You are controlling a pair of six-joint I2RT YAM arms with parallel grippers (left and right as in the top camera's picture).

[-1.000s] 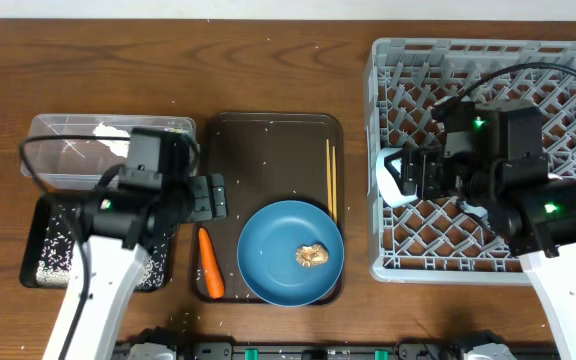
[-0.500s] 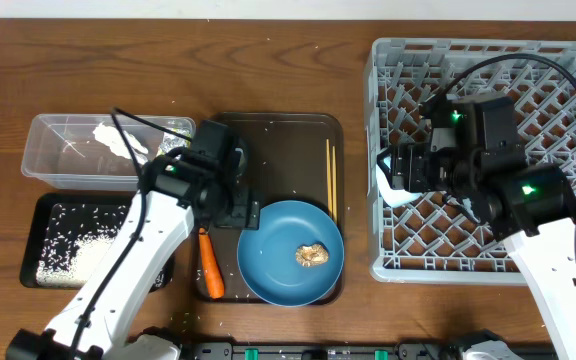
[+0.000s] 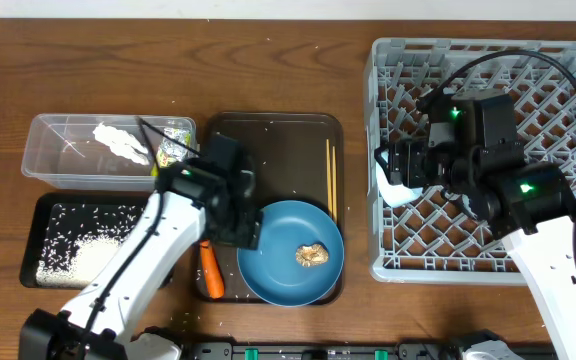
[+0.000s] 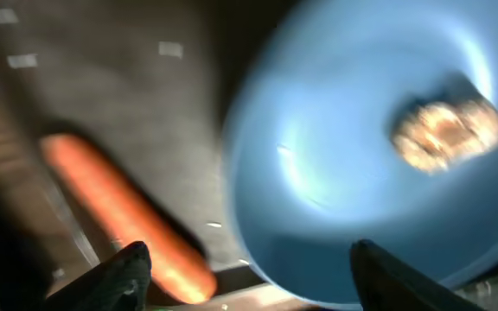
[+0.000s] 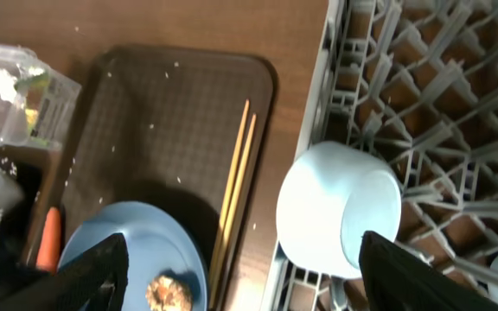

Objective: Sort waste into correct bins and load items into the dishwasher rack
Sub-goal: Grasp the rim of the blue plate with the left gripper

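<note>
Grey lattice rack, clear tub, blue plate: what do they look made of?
Large grey lattice rack: likely moulded plastic, matte; uniform grey ribs and pegs.
Clear rectangular tub: thin transparent plastic, glossy; glints on see-through walls.
Round blue plate: smooth, semi-gloss, soft highlight; plastic or glazed ceramic, cannot tell.

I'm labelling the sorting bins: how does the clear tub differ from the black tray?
The clear tub is see-through with taller walls; the black tray is opaque and shallow. The clear tub holds a crumpled tissue and a foil wrapper; the black tray holds loose rice. Both are rectangular, similar in footprint, and sit left of the brown serving tray.
</note>
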